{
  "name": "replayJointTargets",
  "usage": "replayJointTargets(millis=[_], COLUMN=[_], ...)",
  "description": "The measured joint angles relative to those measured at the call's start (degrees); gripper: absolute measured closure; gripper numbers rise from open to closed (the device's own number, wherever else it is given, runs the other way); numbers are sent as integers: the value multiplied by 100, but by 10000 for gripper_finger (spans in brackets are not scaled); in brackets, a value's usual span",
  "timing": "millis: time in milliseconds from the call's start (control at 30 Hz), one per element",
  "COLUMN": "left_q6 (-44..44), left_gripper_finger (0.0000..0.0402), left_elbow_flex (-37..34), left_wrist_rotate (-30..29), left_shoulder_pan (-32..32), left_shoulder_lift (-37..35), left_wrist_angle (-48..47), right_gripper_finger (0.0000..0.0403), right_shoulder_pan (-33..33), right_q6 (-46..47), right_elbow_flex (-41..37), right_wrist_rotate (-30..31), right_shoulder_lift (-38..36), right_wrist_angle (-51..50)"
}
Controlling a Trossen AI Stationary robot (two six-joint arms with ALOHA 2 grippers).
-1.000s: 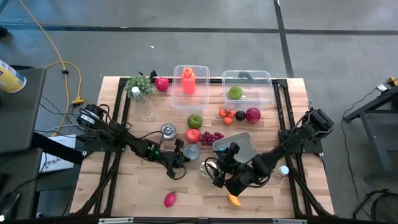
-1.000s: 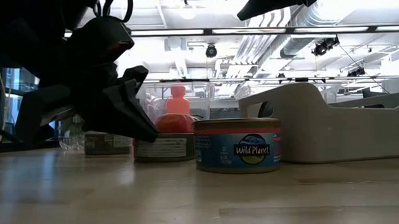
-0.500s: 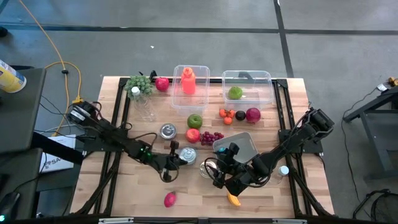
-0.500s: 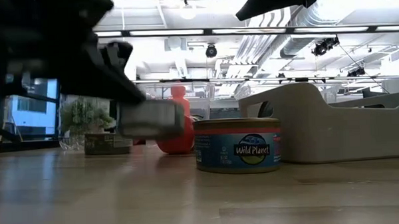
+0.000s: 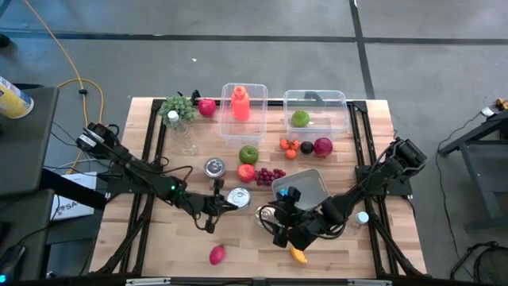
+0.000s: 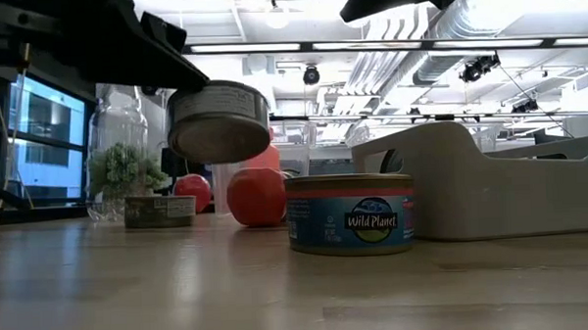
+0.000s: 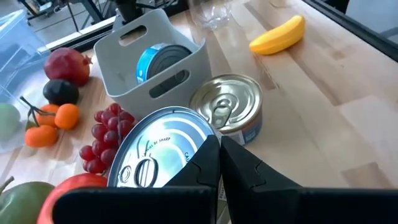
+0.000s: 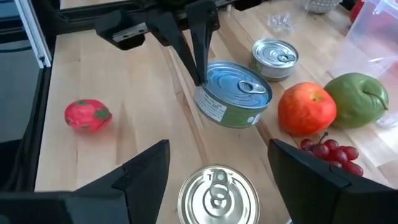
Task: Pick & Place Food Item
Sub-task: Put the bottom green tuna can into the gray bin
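Observation:
My left gripper (image 5: 221,203) is shut on a green-labelled tin can (image 5: 238,197), which hangs in the air, tilted, in the low view (image 6: 219,121) and the right wrist view (image 8: 233,94). A second tin with a blue label (image 6: 350,214) stands on the table beside it (image 7: 229,106). My right gripper (image 5: 278,229) hovers open near the table's near edge, with its fingers wide apart on either side of that second tin (image 8: 217,194) and above it. A grey bin (image 5: 311,184) with another blue tin inside (image 7: 155,59) stands just beyond. My left gripper pinches the green-labelled can at the rim of its lid (image 8: 201,83), on the side facing the table's left. Its fingers (image 8: 198,43) slant down from the left. The can is lifted clear of the table and tilted, with its lid (image 7: 158,155) turned partly toward the gripper.
A red apple (image 5: 246,172), grapes (image 5: 270,174), a green apple (image 5: 248,154) and a third tin (image 5: 214,167) lie in the middle. A pink fruit (image 5: 216,254) and a banana (image 5: 298,256) lie near the front edge. Clear containers (image 5: 316,111) line the far edge.
My left gripper has risen from the table with the green-labelled can. The can stood on the table a second ago. Now it is lifted clear and tipped. The right arm has moved slightly.

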Motion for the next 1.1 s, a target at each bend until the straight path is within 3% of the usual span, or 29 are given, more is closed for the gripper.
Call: replayJointTargets(millis=[400, 600, 733, 800, 900, 1100], left_q6=[20, -45, -213, -298, -425, -647], left_gripper_finger=[401, 401, 401, 401, 401, 401], left_elbow_flex=[429, 429, 491, 572, 664, 697], left_wrist_rotate=[109, 115, 117, 120, 133, 131], left_shoulder_pan=[24, 24, 24, 24, 24, 24], left_shoulder_lift=[-7, -7, -8, -10, -11, -11], left_wrist_angle=[-607, -606, -666, -782, -927, -1024], right_gripper_finger=[143, 143, 143, 143, 143, 143], right_shoulder_pan=[205, 152, 114, 121, 182, 99], right_q6=[-1399, -1457, -2357, -3126, -4015, -4127], right_elbow_flex=[0, -8, 3, 4, 2, 3], right_wrist_rotate=[-220, -581, -716, -623, -25, 376], right_shoulder_lift=[0, 172, 185, 186, 186, 225], right_wrist_angle=[566, 926, 1137, 1137, 1127, 1144])
